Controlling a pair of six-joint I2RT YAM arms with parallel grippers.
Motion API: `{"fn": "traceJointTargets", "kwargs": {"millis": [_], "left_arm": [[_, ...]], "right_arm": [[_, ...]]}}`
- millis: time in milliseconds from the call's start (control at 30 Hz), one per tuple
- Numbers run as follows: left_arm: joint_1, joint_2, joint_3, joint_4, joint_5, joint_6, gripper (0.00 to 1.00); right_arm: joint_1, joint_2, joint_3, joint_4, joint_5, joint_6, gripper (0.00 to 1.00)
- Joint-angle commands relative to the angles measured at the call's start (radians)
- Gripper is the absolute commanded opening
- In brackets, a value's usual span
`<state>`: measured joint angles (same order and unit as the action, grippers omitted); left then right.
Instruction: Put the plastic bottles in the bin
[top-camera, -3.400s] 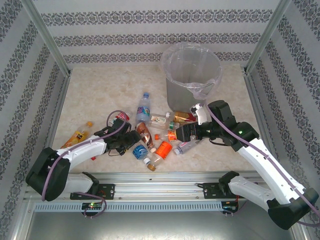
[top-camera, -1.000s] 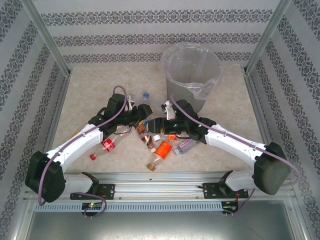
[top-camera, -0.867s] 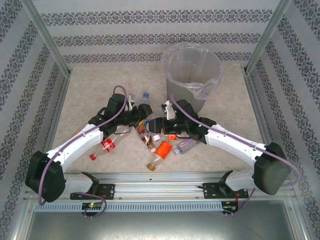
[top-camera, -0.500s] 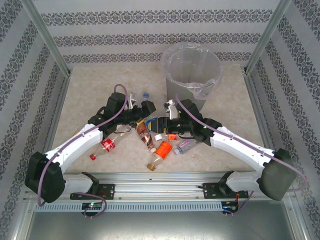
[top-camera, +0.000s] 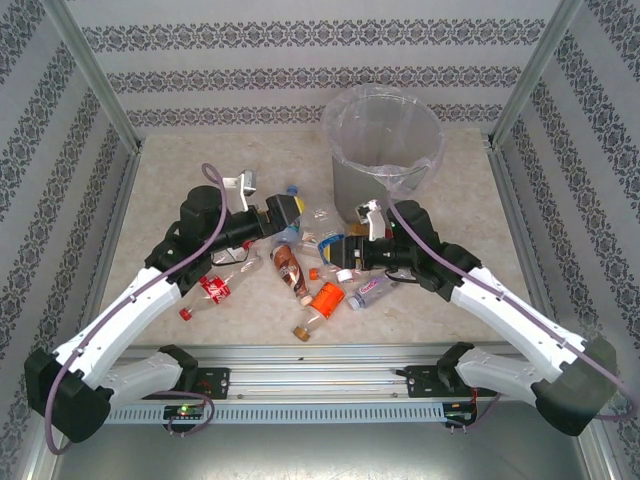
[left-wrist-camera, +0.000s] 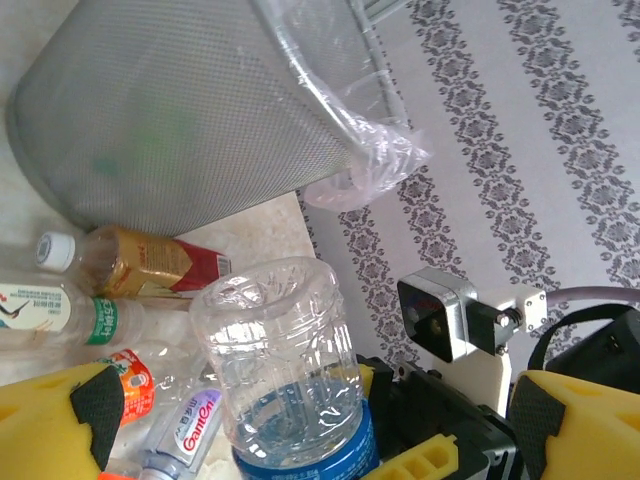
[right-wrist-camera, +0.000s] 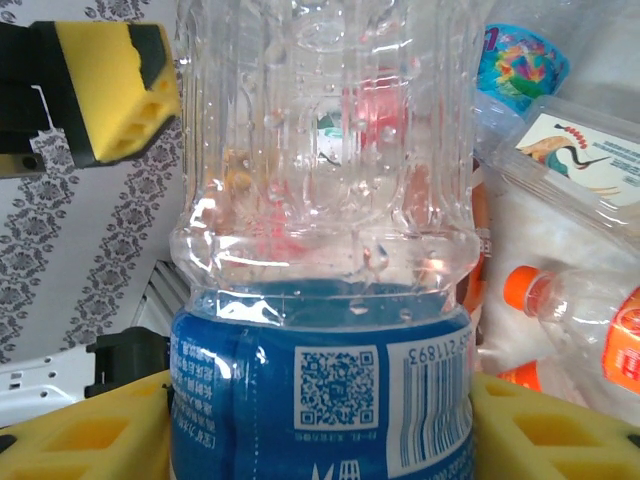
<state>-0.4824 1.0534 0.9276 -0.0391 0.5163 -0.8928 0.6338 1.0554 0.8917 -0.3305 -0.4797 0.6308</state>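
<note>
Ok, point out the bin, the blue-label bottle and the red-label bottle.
bin (top-camera: 358, 190): top external, grey side wall.
blue-label bottle (right-wrist-camera: 320, 400): right wrist, its label.
red-label bottle (top-camera: 215, 288): top external, its label.

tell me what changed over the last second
The left pincer opened and let go of the blue-label bottle, drawing back slightly. The right pincer closed on it and carried it right, toward the bin. Bin and loose bottles stayed put.
</note>
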Motion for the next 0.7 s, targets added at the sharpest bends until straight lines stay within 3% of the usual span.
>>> {"fn": "traceJointTargets", "kwargs": {"millis": [0,200,667], "left_arm": [[-0.002,-0.040,-0.037,0.036,-0.004,0.081,1.00],[-0.044,-0.082,-0.047,-0.039,-0.008,0.170,1.00],[-0.189,-0.253,-0.161,-0.088,-0.059,0.248,1.00]], "right_arm": [[-0.026,-0.053,0.023,-0.091,-0.024,-0.082,0.55],[-0.079,-0.082,0.086,-0.155,-0.074,-0.128,0.55],[-0.125,-0.066,0.243,-0.265,-0.010,-0.192,0.55]]}}
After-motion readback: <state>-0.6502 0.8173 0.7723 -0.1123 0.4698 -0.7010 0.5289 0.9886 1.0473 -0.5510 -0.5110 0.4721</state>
